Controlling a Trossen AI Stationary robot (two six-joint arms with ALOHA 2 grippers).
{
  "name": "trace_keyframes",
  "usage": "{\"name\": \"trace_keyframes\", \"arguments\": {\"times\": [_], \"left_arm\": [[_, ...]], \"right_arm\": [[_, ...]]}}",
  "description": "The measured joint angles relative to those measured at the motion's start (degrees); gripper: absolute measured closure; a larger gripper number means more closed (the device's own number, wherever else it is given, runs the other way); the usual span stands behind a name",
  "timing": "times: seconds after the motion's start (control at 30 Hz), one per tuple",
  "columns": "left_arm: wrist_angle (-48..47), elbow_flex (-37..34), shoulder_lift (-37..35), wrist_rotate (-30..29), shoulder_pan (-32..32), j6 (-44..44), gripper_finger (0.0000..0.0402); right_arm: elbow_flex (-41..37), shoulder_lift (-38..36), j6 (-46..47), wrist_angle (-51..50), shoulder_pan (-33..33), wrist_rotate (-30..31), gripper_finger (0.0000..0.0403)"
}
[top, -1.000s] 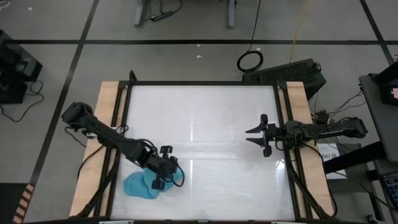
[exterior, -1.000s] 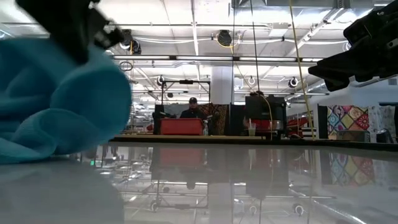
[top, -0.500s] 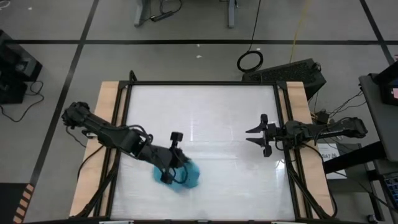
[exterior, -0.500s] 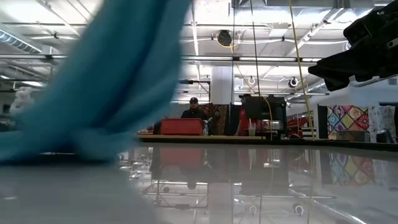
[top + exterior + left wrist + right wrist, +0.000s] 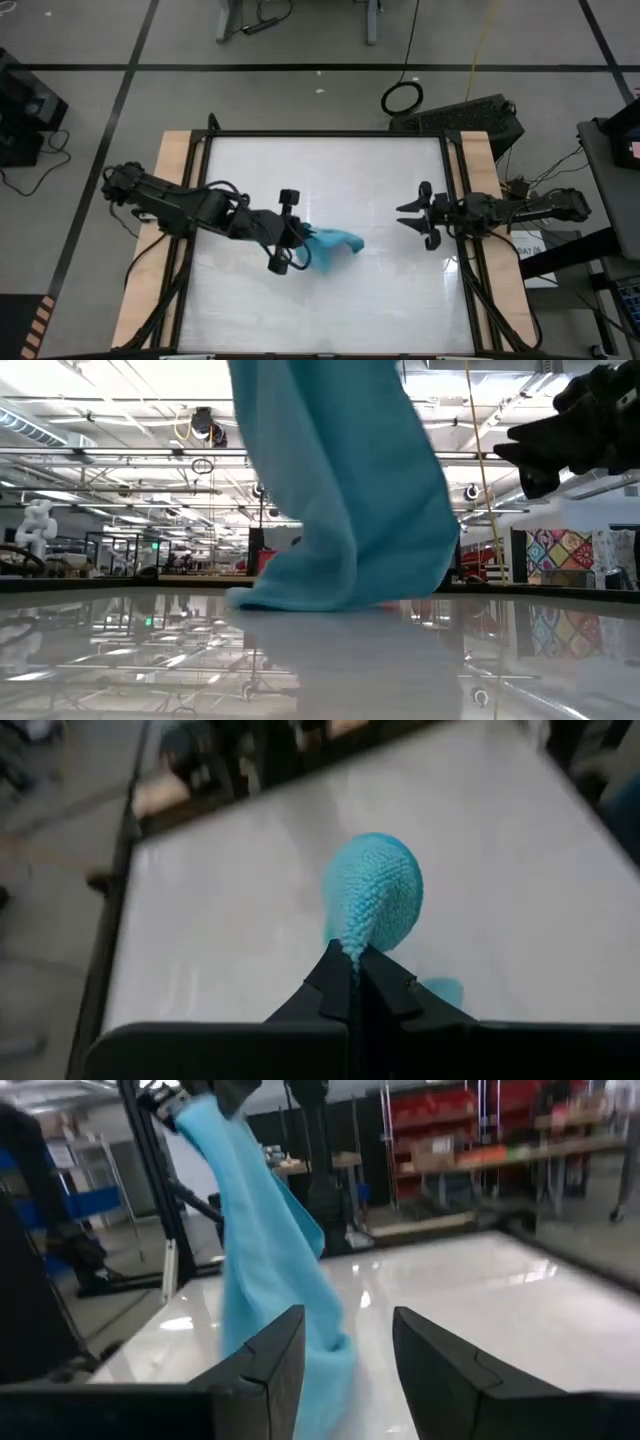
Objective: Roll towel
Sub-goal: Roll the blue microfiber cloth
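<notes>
The turquoise towel [image 5: 338,243] hangs near the middle of the table from my left gripper [image 5: 302,239], which is shut on its top. In the low view the towel [image 5: 340,480] drops as a long drape. My left gripper's fingertips [image 5: 353,958] show closed together in the left wrist view. My right gripper [image 5: 403,216] waits open by the table's right edge, pointing level at the towel [image 5: 262,1260] and touching nothing. My left gripper pinches a bunched upper edge of the towel [image 5: 352,942] between its two fingers. The fingers slant down from the table's left. The towel hangs below them, and its lower end [image 5: 325,598] rests on the table.
The glossy white tabletop [image 5: 330,170] is framed by a black rail with wooden strips [image 5: 172,200] along its left and right sides. A cable coil [image 5: 402,98] and a dark case [image 5: 470,118] lie on the floor beyond the far right corner.
My left gripper has risen and gone from the near left corner toward the middle of the table, turning as it went. The towel, a heap on the table before, has been drawn up into a hanging drape with only its lower end on the table.
</notes>
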Motion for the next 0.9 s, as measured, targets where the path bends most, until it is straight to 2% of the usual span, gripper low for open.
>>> {"name": "trace_keyframes", "arguments": {"times": [0.2,0.37,0.53,0.7,0.9], "left_arm": [[-7.10,-1.12,4.53,-1.85,1.44,-5.29,0.0400],[-7.57,-1.14,7.06,-3.83,2.42,-5.57,0.0400],[-6.86,-1.14,7.08,-8.72,3.35,-5.62,0.0400],[-3.90,-1.10,6.09,-11.80,3.34,-5.09,0.0400],[-1.29,-1.09,5.90,-13.58,3.41,-4.12,0.0400]], "right_arm": [[0.00,4.33,1.46,-6.41,0.30,-3.33,0.0259],[0.00,11.94,2.27,-5.33,2.72,-2.80,0.0242],[-0.02,20.67,1.91,1.75,5.03,1.67,0.0195],[-0.02,29.93,1.66,11.77,5.44,3.16,0.0151],[-0.02,42.17,3.06,23.73,5.44,4.06,0.0145]]}}
